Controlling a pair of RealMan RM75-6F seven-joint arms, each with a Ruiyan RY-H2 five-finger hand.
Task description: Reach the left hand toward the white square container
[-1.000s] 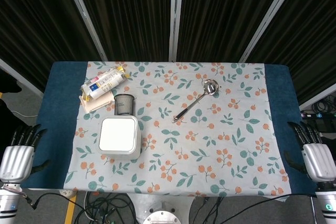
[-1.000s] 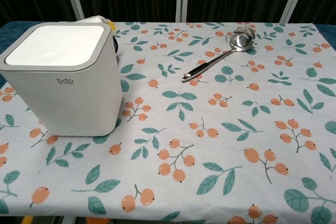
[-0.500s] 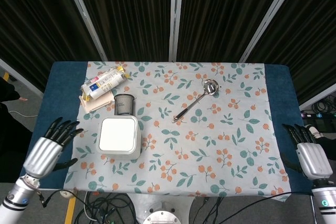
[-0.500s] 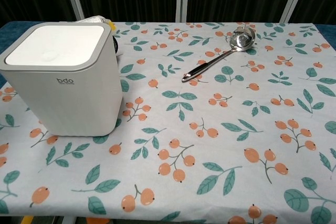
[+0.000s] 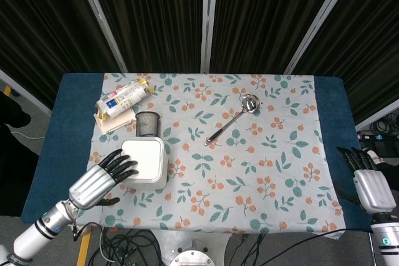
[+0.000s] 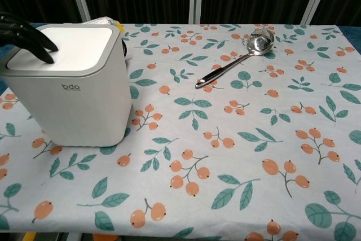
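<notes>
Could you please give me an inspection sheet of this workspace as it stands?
Surface: table under a floral cloth.
Job's things: white square container, upright, lid on.
Clutter: ladle; dark cup behind the container; snack packets.
Hands: left hand, fingers spread, fingertips over the container's lid edge; right hand off the table's right end, holding nothing.
Cables: bundle below the near edge.
Surroundings: dark curtains.
</notes>
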